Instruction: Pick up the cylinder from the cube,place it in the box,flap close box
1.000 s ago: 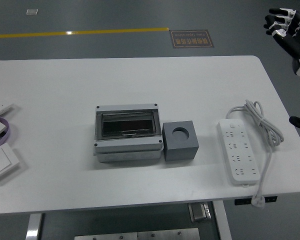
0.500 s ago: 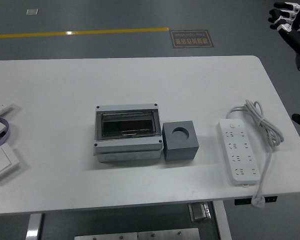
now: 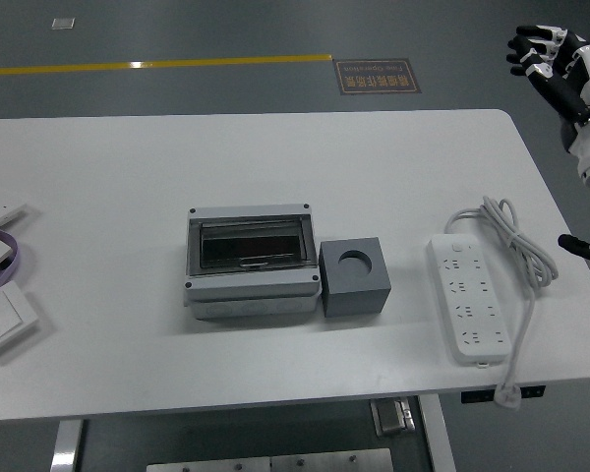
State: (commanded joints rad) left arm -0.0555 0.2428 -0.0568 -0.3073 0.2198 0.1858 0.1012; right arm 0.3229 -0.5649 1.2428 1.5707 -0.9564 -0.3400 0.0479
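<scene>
A grey box (image 3: 252, 264) with a dark transparent flap lid sits at the table's middle, lid down. A dark grey cube (image 3: 354, 275) stands touching its right side, its round top hole empty. No cylinder shows. My right hand (image 3: 546, 57) is raised beyond the table's far right corner, fingers spread and holding nothing. My left arm is out of view.
A white power strip (image 3: 468, 307) with a coiled cord (image 3: 511, 236) lies right of the cube. White wall switches (image 3: 2, 315) and a purple item (image 3: 8, 258) lie at the left edge. The table's right edge (image 3: 556, 211) is close to my right arm.
My right hand shifted only slightly and stayed in view. Box, cube and power strip have not moved.
</scene>
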